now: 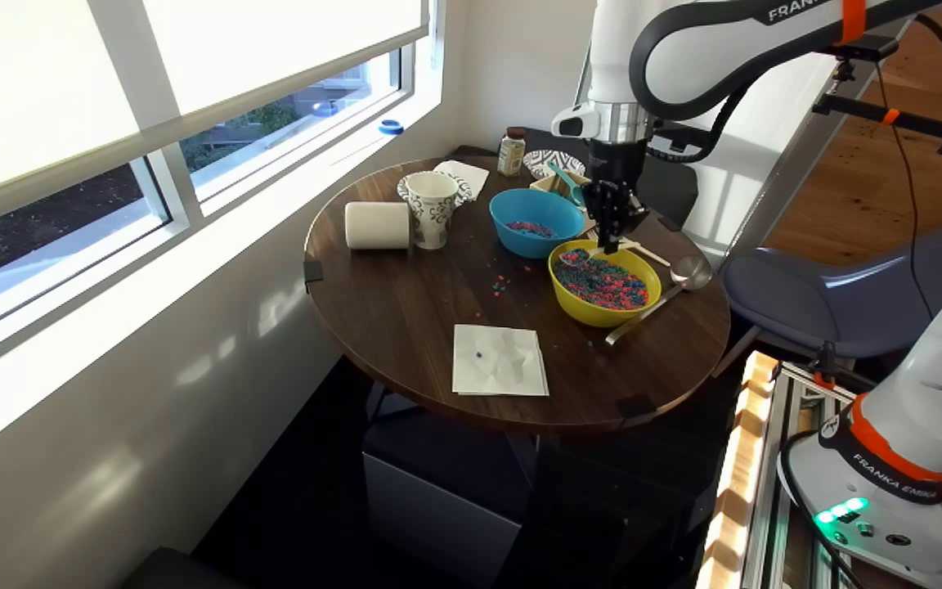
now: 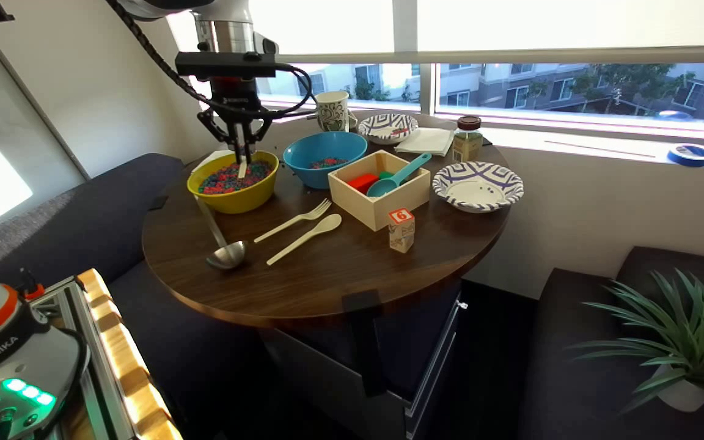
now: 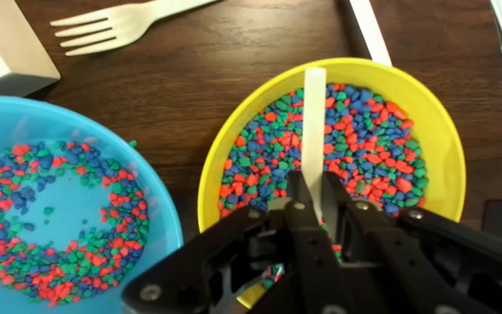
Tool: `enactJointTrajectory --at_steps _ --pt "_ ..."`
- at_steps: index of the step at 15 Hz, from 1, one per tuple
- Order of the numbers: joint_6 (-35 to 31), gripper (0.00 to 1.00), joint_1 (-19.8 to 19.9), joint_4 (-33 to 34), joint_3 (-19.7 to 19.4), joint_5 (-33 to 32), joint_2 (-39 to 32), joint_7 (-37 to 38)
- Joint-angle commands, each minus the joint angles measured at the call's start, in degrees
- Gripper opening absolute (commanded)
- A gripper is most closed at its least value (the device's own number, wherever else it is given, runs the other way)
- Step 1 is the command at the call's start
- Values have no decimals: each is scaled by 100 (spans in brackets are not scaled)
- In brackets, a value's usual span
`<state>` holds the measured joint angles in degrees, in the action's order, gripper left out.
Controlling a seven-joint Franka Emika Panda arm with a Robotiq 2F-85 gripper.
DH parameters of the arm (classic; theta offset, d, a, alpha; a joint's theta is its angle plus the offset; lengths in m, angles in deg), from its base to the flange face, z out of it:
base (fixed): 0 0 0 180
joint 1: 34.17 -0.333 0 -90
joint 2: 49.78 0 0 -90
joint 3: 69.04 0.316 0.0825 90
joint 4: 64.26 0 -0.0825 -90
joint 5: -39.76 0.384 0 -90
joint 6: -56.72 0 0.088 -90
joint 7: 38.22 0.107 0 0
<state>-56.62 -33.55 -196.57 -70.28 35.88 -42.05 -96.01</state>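
one gripper (image 3: 314, 185) has its jaws closed on the handle of one pale spoon (image 3: 314, 117), a finger at either side. in an exterior view the spoon's head sits within the rim of one yellow bowl (image 3: 442, 161) and carries small stones (image 3: 395, 165); whether it touches the fill below, i cannot tell. two bowls hold these red, blue and green stones: the yellow bowl and, just beside it, one blue bowl (image 3: 161, 205), where they lie in a ring.

near them lie one fork (image 3: 133, 22), one wooden spoon (image 2: 325, 225) and one ladle (image 2: 228, 255). one open wooden box (image 2: 352, 201) holds one teal scoop (image 2: 398, 178) and one red piece (image 2: 362, 183). beside it stand what look like two stacked blocks (image 2: 401, 231), the upper marked "6".

farther out come two patterned paper bowls (image 2: 478, 189), two lots of napkins (image 1: 497, 360), one upright cup (image 1: 432, 204), one white cylinder (image 1: 377, 226) on its side, and one jar (image 1: 511, 155), its label too small to read.

past the round table (image 1: 405, 327), the robot base (image 1: 880, 507) reads "franka emika" above three green lights (image 1: 841, 510). one roll of blue tape (image 2: 689, 155) rests on the windowsill (image 2: 608, 134).
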Motion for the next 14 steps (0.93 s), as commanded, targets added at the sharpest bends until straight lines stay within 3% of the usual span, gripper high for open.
enactJointTrajectory --at_steps 1,14 --pt "-82 3 7 5 -121 87 160 110" --pt "-564 3 371 804 -477 -318 -331 1511"
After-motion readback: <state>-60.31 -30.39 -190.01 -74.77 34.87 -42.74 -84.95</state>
